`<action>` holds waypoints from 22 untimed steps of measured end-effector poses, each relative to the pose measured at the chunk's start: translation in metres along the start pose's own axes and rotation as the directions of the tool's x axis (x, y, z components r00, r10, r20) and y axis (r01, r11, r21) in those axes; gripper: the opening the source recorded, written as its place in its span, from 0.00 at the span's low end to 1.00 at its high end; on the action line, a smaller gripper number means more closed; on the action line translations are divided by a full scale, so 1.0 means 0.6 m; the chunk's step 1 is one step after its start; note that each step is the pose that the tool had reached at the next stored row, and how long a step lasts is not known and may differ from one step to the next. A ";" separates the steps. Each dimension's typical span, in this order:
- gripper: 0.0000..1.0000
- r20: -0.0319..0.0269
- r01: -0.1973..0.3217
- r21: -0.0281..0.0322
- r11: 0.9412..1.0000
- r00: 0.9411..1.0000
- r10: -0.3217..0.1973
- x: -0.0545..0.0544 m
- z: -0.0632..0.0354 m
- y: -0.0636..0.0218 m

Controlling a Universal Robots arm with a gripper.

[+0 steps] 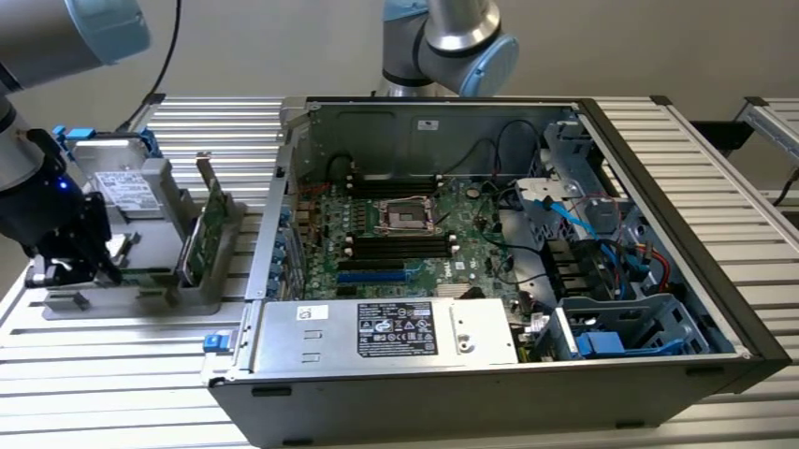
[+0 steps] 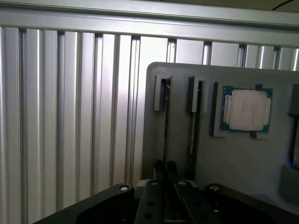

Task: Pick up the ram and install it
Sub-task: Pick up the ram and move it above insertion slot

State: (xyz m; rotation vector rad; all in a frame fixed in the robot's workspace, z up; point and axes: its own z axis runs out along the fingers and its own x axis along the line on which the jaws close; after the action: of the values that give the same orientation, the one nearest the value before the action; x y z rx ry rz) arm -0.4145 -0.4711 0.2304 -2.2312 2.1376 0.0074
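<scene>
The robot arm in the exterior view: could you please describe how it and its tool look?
The arm has grey tube sections and rounded joints with light blue caps. A black cable hangs beside it. The tool is black and blocky, with a small blue light above it; the wrist view shows round silver screws in its body.

A ribbed metal table [image 1: 125, 393] carried everything. Toward the exterior view's left, a grey tray [image 1: 125, 304] lay flat on its slats. Just beside the tray, an open computer case [image 1: 699, 281] rested across the middle and the exterior view's right.
</scene>
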 end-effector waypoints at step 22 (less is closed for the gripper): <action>0.13 0.037 -0.001 -0.006 1.000 0.999 0.002 -0.002 -0.094 -0.050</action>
State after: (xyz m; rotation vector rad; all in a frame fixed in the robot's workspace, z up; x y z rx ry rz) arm -0.3864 -0.4712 0.2878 -2.2144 2.1230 0.0547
